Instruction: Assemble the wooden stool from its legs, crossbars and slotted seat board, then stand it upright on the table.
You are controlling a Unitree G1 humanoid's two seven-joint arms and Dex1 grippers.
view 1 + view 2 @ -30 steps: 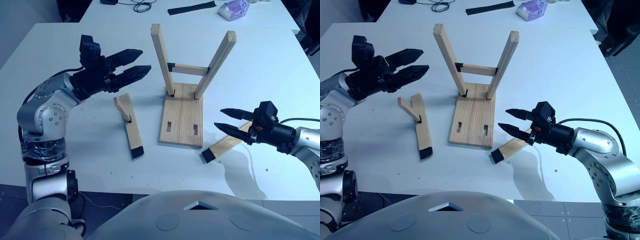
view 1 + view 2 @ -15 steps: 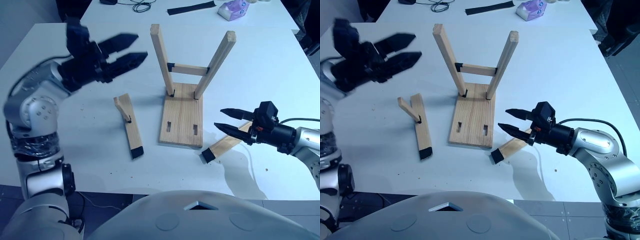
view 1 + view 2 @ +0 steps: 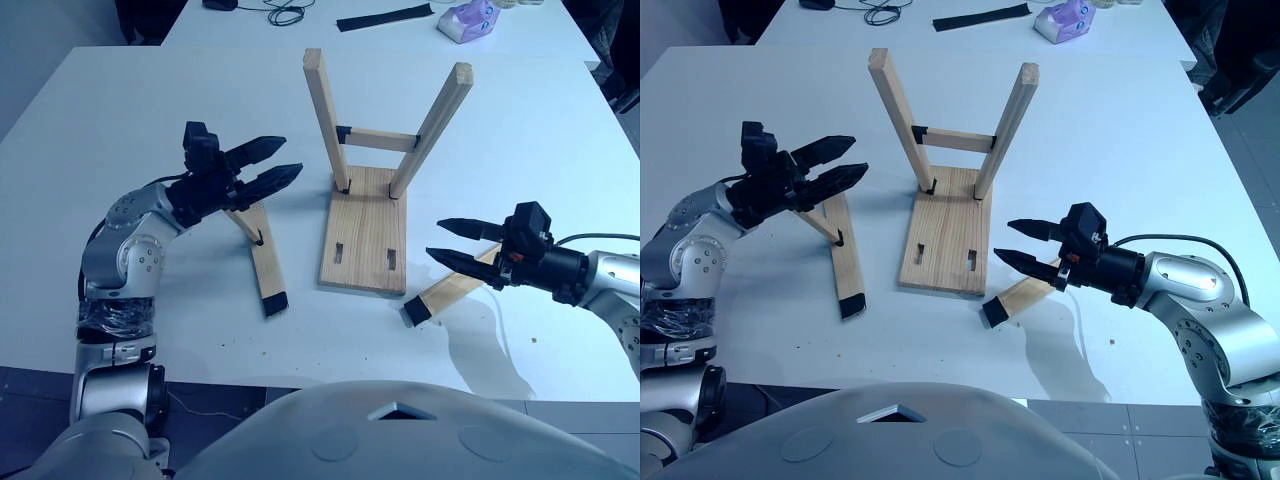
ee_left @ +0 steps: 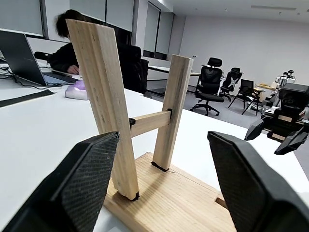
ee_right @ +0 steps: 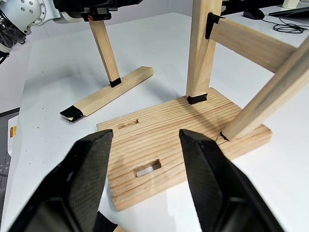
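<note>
The slotted seat board (image 3: 365, 240) lies flat mid-table. Two legs (image 3: 325, 120) (image 3: 432, 130) stand in its far slots, joined by a crossbar (image 3: 380, 138); the two near slots (image 5: 147, 167) are bare. Left of the board lies a loose leg (image 3: 265, 262) with a crossbar stub (image 3: 243, 208) angling up from it. My left gripper (image 3: 288, 156) hangs open just over that stub's upper end, pointing at the upright legs. Another loose leg (image 3: 445, 292) lies right of the board. My right gripper (image 3: 436, 238) is open above its far end, nothing between its fingers (image 5: 89, 179).
At the table's far edge lie a purple tissue pack (image 3: 468, 18), a black strip (image 3: 383, 15) and cables (image 3: 285, 12). The white table (image 3: 150, 110) is bare on the left and near the front edge.
My left arm has dropped lower and come in toward the loose leg with the stub, its gripper staying open. The right arm and the wooden parts have not moved.
</note>
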